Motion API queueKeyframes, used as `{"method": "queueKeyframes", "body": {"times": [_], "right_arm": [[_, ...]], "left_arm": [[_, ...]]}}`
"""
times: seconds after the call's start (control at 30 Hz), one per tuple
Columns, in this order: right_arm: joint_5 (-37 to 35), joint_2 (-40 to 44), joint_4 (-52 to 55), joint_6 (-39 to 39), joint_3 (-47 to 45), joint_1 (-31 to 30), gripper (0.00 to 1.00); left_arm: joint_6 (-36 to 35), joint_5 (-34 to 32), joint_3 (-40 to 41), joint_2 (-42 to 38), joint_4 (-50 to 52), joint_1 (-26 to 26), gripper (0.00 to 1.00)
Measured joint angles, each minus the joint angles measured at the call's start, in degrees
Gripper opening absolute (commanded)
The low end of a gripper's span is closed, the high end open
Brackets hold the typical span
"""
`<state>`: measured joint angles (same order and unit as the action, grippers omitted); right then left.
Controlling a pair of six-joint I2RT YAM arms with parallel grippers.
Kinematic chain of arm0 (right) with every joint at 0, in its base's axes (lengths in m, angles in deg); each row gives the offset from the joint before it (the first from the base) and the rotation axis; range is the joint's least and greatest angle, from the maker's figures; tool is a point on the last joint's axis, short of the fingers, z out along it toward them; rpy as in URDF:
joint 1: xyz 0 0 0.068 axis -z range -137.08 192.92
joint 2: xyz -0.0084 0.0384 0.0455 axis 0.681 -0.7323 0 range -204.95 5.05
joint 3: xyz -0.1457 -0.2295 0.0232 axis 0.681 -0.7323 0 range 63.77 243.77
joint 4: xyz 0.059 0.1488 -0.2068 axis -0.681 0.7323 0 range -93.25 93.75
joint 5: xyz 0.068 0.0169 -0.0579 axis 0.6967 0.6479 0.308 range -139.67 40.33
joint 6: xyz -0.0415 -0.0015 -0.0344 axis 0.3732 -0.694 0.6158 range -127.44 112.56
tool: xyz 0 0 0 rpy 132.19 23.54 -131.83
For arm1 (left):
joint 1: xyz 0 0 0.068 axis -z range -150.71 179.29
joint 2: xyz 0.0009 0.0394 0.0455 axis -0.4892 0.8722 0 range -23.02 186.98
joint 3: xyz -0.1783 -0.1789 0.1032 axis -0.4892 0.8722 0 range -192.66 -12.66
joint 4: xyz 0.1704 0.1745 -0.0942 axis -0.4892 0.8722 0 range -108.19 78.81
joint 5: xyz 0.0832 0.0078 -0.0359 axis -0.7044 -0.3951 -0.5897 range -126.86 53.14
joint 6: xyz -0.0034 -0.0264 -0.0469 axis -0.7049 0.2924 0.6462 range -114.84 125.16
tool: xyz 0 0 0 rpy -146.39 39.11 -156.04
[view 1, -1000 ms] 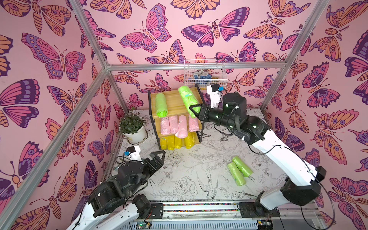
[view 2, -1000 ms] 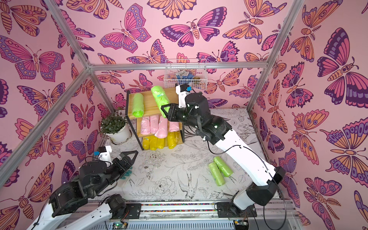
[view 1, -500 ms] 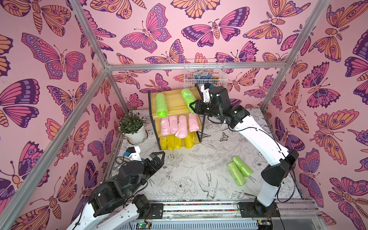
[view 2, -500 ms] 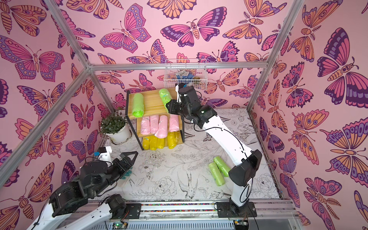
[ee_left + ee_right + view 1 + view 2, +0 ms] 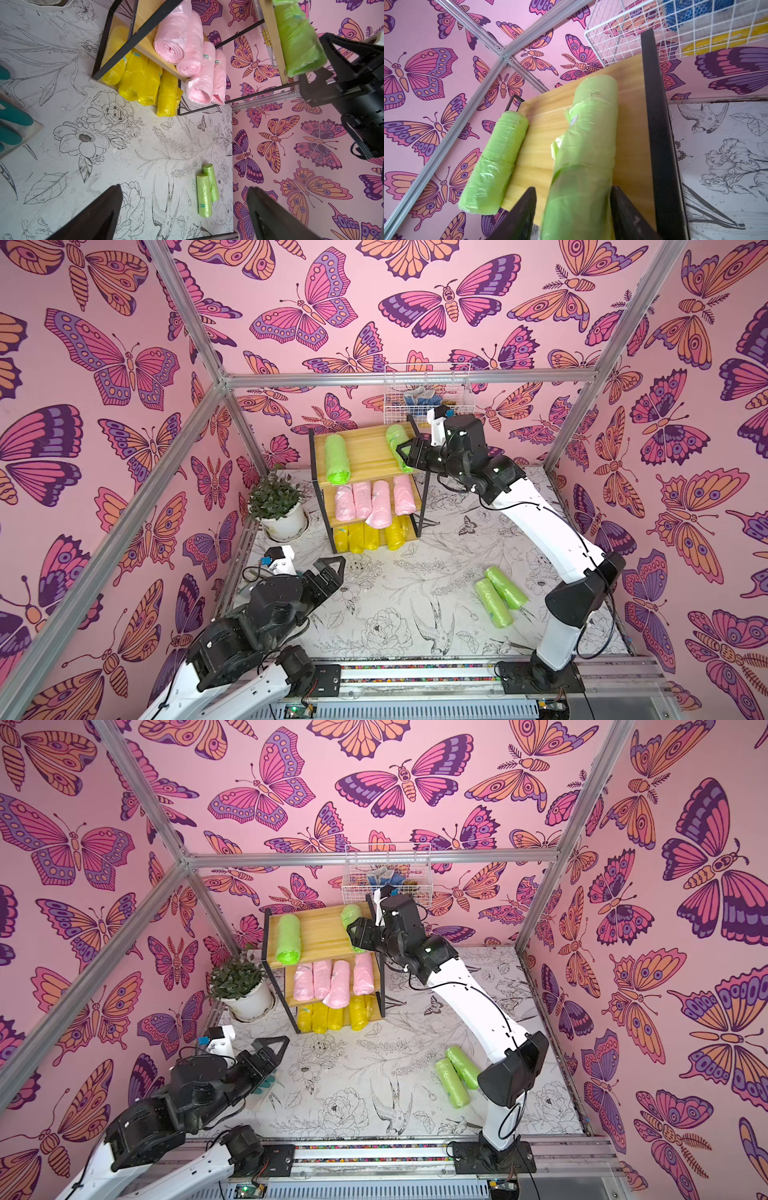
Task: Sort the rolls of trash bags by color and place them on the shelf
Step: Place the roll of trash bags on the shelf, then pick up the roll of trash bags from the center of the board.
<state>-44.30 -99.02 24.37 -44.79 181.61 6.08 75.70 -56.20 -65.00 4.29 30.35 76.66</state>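
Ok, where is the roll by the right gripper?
In both top views the green roll lies on the shelf, at its top board's right end, inside the open right gripper.

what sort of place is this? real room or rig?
Probably a staged robot test cell: butterfly-wallpaper panels on an aluminium frame, with a left arm and right arm on a base rail.

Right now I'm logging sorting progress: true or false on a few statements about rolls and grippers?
1. The shelf carries two green rolls on its top tier. True: one alone, one between the right gripper's fingers.
2. The middle tier holds yellow rolls. False: pink rolls fill it; yellow rolls sit below.
3. Two more green rolls lie on the table. True.
4. The left gripper holds a roll. False: it is open and empty.
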Motion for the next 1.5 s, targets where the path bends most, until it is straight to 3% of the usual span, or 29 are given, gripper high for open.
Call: {"method": "queueKeyframes", "body": {"times": [0.33, 0.53, 0.8, 1.0, 1.2, 1.5], "right_arm": [[0.50, 1.44, 0.13, 0.46, 0.42, 0.90, 0.68], [-3.08, 9.75, 5.40, 5.77, -1.70, 1.20, 0.69], [-11.32, 33.03, 10.45, 10.23, -22.84, 1.64, 0.70], [-12.81, 46.53, 13.92, 4.98, -47.84, 1.73, 0.70], [-11.58, 51.56, 18.88, -4.39, -63.87, 1.73, 0.70], [-11.72, 52.43, 23.80, -14.49, -75.41, 1.73, 0.79]], "left_arm": [[0.02, 0.00, 0.04, 0.07, 1.33, 0.00, 0.98], [0.00, 0.02, 0.04, 0.07, 1.84, 0.00, 0.99], [0.00, 0.22, 0.04, 1.68, 2.54, 0.00, 0.99], [0.00, 1.40, 1.42, 2.16, 1.60, 0.00, 0.98], [0.00, 4.46, 3.10, 4.81, -0.50, 0.00, 0.98], [-1.22, 12.83, 3.87, 13.14, -6.36, 0.00, 0.98]]}}
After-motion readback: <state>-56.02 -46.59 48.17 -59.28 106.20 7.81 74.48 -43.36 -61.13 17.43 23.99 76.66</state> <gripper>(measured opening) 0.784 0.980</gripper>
